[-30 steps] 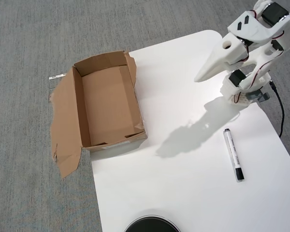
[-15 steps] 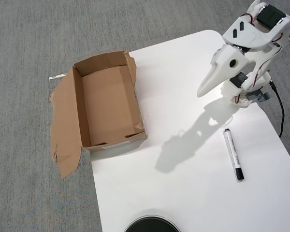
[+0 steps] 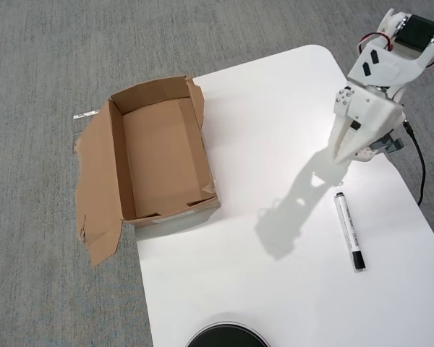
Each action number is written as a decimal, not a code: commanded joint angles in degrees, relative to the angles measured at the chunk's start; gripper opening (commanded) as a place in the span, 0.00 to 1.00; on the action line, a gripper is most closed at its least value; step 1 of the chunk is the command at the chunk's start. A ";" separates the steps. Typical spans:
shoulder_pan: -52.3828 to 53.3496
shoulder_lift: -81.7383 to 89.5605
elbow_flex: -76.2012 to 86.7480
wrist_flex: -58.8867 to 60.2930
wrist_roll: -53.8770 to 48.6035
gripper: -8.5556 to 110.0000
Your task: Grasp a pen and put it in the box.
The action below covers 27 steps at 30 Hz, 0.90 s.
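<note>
Box (image 3: 159,155) first, at the left of my overhead view: brown cardboard, open and empty, half on the white table (image 3: 275,275), half over grey carpet (image 3: 36,58), its big torn flap (image 3: 94,188) splayed flat leftward. Dark round object (image 3: 226,337) at the bottom edge. Gripper (image 3: 343,157) points down, fingers pressed together, holding nothing. Pen (image 3: 349,230) lies just below it on the table, black cap toward the bottom.

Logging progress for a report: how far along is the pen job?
Nothing is done yet. The slim white marker with black cap lies untouched on the white table. The end effector hangs above it. Grasping and dropping it into the empty brown cardboard box remain.
</note>
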<state>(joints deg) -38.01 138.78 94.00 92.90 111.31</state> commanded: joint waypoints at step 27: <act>-21.58 -3.08 10.50 0.70 -2.42 0.08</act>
<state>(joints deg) -55.06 136.93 98.22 94.13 109.29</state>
